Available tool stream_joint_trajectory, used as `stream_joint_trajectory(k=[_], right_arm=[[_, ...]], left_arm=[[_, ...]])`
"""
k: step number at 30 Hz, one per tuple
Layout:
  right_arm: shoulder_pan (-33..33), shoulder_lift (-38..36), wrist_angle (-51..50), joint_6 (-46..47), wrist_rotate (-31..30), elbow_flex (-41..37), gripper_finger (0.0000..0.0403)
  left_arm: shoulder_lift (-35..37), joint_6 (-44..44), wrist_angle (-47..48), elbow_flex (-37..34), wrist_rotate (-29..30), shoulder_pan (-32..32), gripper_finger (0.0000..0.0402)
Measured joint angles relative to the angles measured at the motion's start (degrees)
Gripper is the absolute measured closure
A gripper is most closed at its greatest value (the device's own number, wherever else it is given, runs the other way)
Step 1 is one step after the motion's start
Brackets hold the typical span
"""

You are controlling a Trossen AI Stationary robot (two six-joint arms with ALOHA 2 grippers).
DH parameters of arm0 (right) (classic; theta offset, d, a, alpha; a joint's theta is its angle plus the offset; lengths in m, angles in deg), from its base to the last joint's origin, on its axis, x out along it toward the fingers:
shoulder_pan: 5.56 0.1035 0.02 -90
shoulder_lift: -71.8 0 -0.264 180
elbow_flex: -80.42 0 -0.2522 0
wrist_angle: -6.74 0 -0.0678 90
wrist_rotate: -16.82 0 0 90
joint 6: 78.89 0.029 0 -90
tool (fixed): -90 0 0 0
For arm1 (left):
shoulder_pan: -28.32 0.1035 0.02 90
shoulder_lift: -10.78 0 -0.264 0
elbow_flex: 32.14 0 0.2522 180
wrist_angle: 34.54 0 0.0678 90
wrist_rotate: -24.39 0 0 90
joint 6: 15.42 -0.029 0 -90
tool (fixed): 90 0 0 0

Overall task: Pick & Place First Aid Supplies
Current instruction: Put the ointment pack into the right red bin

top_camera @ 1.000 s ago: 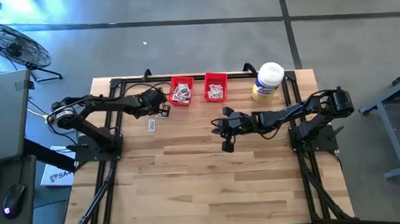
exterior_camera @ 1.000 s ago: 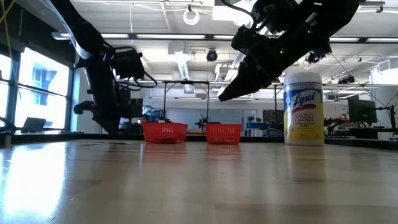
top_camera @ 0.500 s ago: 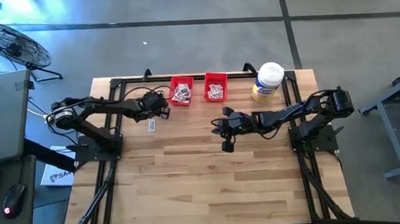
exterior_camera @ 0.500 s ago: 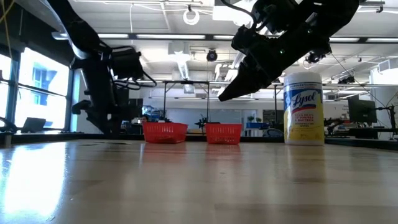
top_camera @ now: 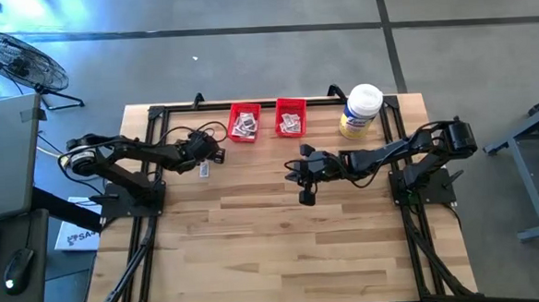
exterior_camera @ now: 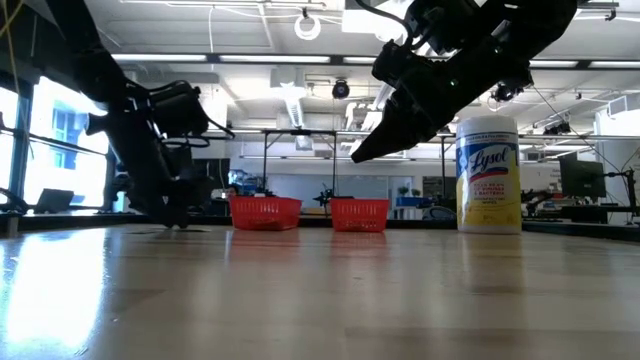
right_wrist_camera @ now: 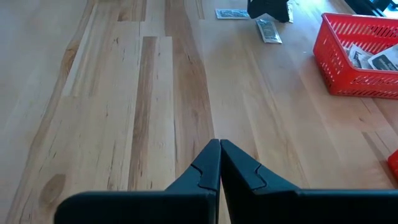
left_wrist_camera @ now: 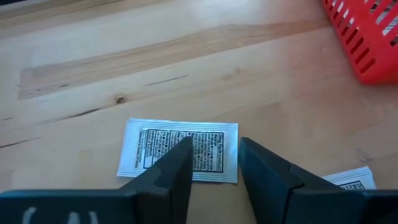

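Hanging low over the counter (top_camera: 283,233), the left gripper (left_wrist_camera: 214,162) is seen with its jaws apart and nothing between them, the two fingers bracketing the near edge of a flat white packet (left_wrist_camera: 180,150) with dark print. The packet lies flat on the wood directly ahead of and beneath the jaws, its long axis running crosswise to the fingers. A second packet (left_wrist_camera: 354,178) is partly visible just beside one finger. Both lie loose, short of the left red bin (top_camera: 244,123), where other packets are already heaped; more sit in the right red bin (top_camera: 291,118). The left arm is judged far the nearer. The right gripper (right_wrist_camera: 219,163) is held mid-counter, jaws together, well apart from the packets.
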State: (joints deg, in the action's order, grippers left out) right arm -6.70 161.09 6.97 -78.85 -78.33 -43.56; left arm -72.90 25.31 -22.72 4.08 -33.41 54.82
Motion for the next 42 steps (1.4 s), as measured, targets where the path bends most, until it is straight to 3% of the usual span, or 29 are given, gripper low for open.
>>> stream_joint_trajectory(k=[11, 17, 22, 26, 32, 35, 42], right_arm=[[0.0, 0.0, 0.01, 0.05, 0.0, 0.0, 0.04], [0.01, 0.0, 0.03, 0.16, 0.0, 0.0, 0.04], [0.03, 0.0, 0.01, 0.12, -0.01, 0.0, 0.0401], [0.05, -0.51, -1.05, 0.04, -0.48, 0.0, 0.0401], [0.38, -5.43, -9.14, 0.25, -3.7, 0.0, 0.0401], [1.0, -7.22, -10.13, 1.41, -6.41, 0.0, 0.04], [1.58, -5.46, -2.53, -0.97, -6.51, 0.02, 0.0396]], left_arm=[[-0.11, 0.24, -0.51, -1.35, 0.81, 0.06, 0.0392], [0.18, -0.12, -0.53, -0.63, 0.3, 0.11, 0.0397], [3.18, -1.98, 1.31, 1.69, -4.13, 0.28, 0.0398], [7.98, -4.24, 6.6, 5.35, -6.33, 0.11, 0.0398], [15.51, -9.13, 16.47, 11.69, -4.97, -1.4, 0.04], [17.53, -13.7, 13.93, 13.5, -10.24, -3.0, 0.04], [17.79, -18.32, 3.95, 14.55, -32.73, -7.28, 0.0401]])
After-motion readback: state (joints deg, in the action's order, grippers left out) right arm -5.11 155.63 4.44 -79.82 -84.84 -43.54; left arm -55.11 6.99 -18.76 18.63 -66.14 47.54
